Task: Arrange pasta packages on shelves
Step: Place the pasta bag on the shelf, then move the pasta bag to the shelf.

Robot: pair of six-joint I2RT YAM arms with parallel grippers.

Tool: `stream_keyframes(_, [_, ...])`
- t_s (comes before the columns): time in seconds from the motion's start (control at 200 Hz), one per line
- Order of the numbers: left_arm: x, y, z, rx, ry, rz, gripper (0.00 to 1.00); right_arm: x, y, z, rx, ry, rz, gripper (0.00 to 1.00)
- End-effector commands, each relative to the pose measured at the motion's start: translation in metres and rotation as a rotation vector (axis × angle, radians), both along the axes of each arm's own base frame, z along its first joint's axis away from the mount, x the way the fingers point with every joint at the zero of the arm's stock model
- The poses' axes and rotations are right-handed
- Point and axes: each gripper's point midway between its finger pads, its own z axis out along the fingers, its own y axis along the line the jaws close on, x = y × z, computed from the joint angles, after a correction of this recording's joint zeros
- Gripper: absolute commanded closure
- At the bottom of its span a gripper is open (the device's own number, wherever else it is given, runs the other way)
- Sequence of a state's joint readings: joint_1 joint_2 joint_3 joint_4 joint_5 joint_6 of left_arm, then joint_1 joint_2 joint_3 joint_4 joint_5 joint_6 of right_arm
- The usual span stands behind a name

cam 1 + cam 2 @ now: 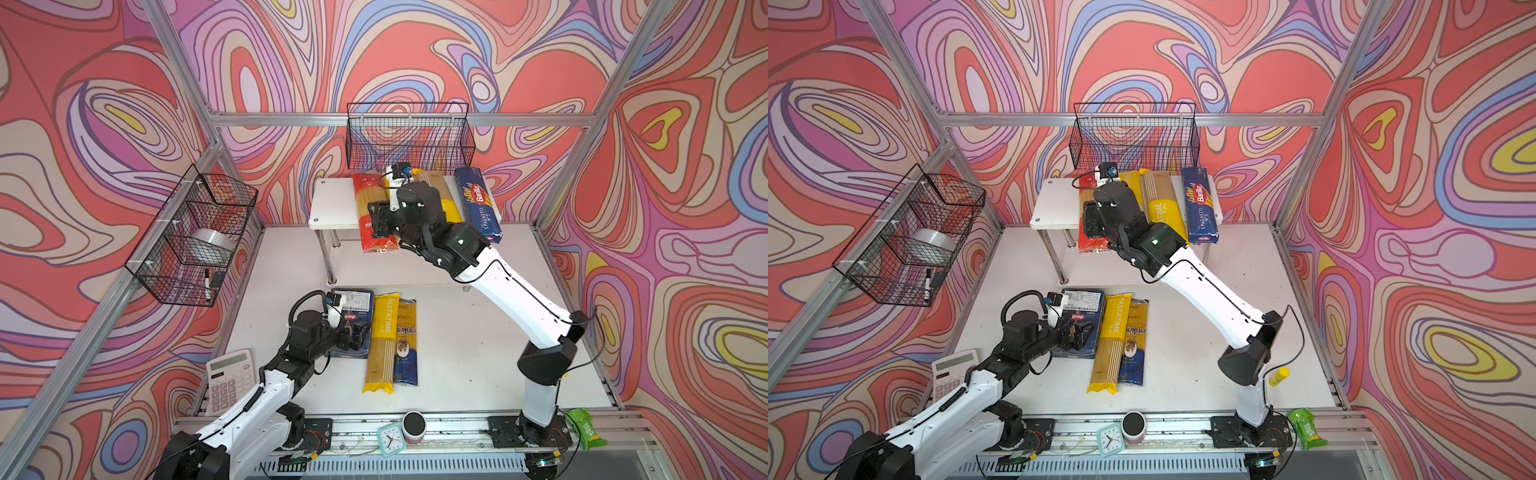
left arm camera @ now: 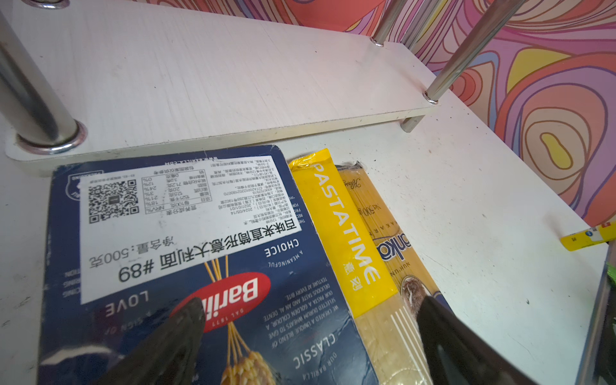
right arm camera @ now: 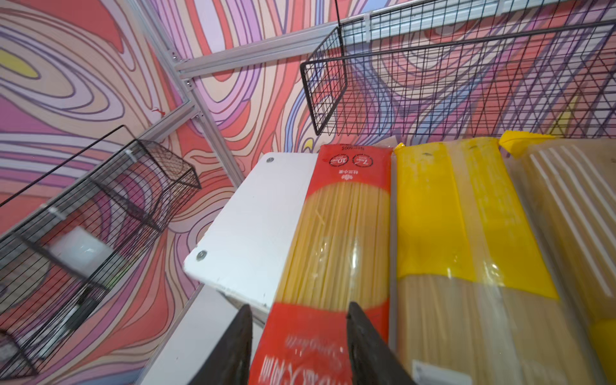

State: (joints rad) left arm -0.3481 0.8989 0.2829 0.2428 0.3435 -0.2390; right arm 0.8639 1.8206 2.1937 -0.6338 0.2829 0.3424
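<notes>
On the top board of the white shelves [image 1: 332,203] lie a red bag [image 1: 365,189], two yellow packs [image 1: 1160,203] and a slim blue Barilla box [image 1: 478,203]. My right gripper [image 3: 300,305] is closing over the red bag's [image 3: 336,233] near end, which overhangs the board's front edge. On the table in front of the lower board [image 2: 233,83] lie a wide Barilla box [image 2: 186,266], a yellow PASTATIME pack [image 2: 346,240] and a dark blue bag [image 1: 406,345], side by side. My left gripper [image 2: 310,300] is open just above the box and these packs.
Black wire baskets hang on the back wall [image 1: 409,137] and on the left wall [image 1: 195,237]. A calculator [image 1: 230,380], a clock [image 1: 390,440], a dark-lidded jar [image 1: 413,426] and a green snack packet [image 1: 584,428] line the front edge. A yellow glue stick [image 1: 1279,376] lies at the right.
</notes>
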Motion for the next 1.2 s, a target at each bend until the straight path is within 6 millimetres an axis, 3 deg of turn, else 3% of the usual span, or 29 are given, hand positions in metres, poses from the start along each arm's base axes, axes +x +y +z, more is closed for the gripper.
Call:
stream_keyframes(0.0, [0.0,-0.003,0.005,0.002,-0.01,-0.012,0.0,-0.052,-0.008,0.018,-0.018,-0.012,0.142,0.57])
stream_keyframes(0.09, [0.0,-0.003,0.004,0.004,-0.007,-0.012,0.0,-0.086,-0.001,-0.001,-0.136,0.002,0.192,0.59])
stream_keyframes(0.2, [0.0,-0.003,0.003,0.004,-0.006,-0.013,0.0,-0.108,-0.003,-0.034,-0.253,0.086,0.202,0.6])
stream_keyframes(0.305, [0.0,-0.005,0.003,0.002,0.0,-0.025,0.0,-0.122,-0.003,-0.061,-0.347,0.091,0.191,0.61])
stream_keyframes(0.441, [0.001,-0.004,0.002,0.006,0.006,-0.022,0.0,-0.121,-0.006,-0.084,-0.372,0.103,0.175,0.63])
stream_keyframes(0.776, [0.001,-0.005,0.002,0.006,0.007,-0.022,0.0,-0.108,0.017,-0.083,-0.299,0.029,0.166,0.67])
stream_keyframes(1.197, [0.001,-0.004,0.001,0.007,0.008,-0.018,0.0,-0.074,0.036,-0.071,-0.324,-0.04,0.104,0.69])
